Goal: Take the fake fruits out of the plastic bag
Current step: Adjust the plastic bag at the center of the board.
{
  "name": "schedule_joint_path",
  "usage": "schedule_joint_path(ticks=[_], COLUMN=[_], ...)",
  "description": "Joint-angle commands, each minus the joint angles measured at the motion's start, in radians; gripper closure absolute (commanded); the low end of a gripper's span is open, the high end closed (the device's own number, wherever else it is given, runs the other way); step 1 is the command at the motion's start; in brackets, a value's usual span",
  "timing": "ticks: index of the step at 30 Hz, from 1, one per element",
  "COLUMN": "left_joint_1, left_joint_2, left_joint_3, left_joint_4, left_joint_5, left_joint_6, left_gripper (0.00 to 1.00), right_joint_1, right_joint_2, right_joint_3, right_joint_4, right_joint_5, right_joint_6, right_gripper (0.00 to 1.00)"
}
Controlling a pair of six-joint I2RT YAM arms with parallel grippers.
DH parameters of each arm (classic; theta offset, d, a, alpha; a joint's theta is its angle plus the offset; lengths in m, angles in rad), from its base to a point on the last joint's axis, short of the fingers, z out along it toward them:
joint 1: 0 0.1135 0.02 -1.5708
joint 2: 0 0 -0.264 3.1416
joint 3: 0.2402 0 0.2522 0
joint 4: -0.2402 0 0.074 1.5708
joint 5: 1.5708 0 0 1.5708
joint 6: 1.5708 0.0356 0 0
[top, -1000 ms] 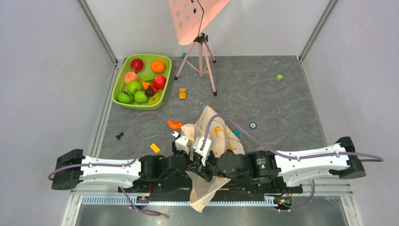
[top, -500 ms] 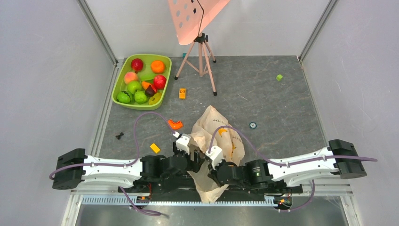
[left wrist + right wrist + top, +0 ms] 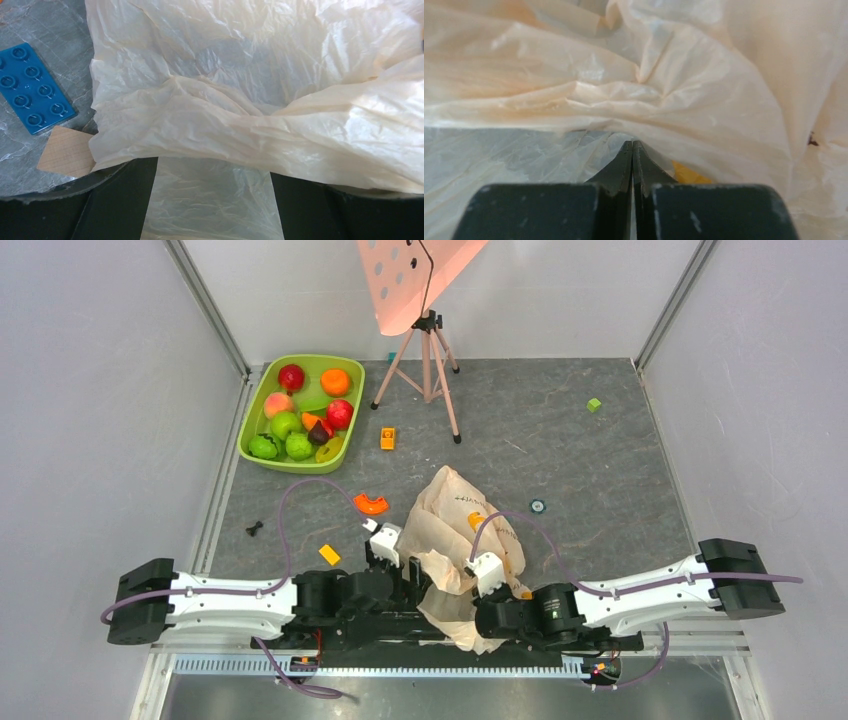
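The plastic bag lies crumpled in front of both arms. No fake fruit shows in it. The fake fruits sit in a lime-green tub at the far left. My left gripper is at the bag's left edge. In the left wrist view its jaws stand wide open, bag film lies between them and a bag fold covers the fingertips. My right gripper is at the bag's near right side. In the right wrist view it is shut, its tips pinching a bag fold.
A tripod with a pink perforated panel stands at the back. Loose on the floor are an orange arc piece, yellow blocks and a green cube. A blue studded plate and a wooden block lie by the bag.
My right arm has swung to the right and drawn back, dragging the bag's near part rightward with it. The bag now lies lower and more spread out. The left arm has barely moved.
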Motion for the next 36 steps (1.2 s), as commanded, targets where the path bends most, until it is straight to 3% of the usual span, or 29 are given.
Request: schedule_joint_path(ticks=[1,6,10,16,19,22,25,36], left_joint_1=[-0.005,-0.005,-0.006,-0.005,-0.005,-0.006,-0.006,-0.005], left_joint_2=[-0.063,-0.069,-0.047,-0.024,-0.008,-0.002,-0.006,-0.006], left_joint_3=[0.0,-0.004,0.005,0.006,0.01,0.011,0.006,0.006], left_joint_4=[0.018,0.018,0.018,0.033,0.039,0.038,0.038,0.039], left_joint_5=[-0.012,-0.001,0.007,0.007,0.015,0.017,0.017,0.007], left_joint_6=[-0.026,0.001,-0.007,-0.013,-0.013,-0.013,-0.016,-0.01], left_gripper=[0.14,0.14,0.14,0.14,0.14,0.13,0.13,0.13], right_joint_1=[0.016,0.018,0.017,0.017,0.019,0.027,0.03,0.062], right_joint_2=[-0.02,-0.101,-0.159,-0.191,-0.17,-0.133,-0.099,-0.049], right_joint_3=[0.0,0.096,0.111,0.03,-0.001,0.005,-0.009,-0.137], right_joint_4=[-0.04,0.045,0.293,0.597,0.676,0.629,0.555,0.411], right_joint_5=[0.158,0.334,0.228,-0.065,-0.214,-0.288,-0.341,-0.363], right_joint_6=[0.109,-0.001,-0.23,-0.348,-0.374,-0.354,-0.299,-0.075], right_gripper=[0.98,0.62,0.57,0.6,0.77,0.92,0.99,1.0])
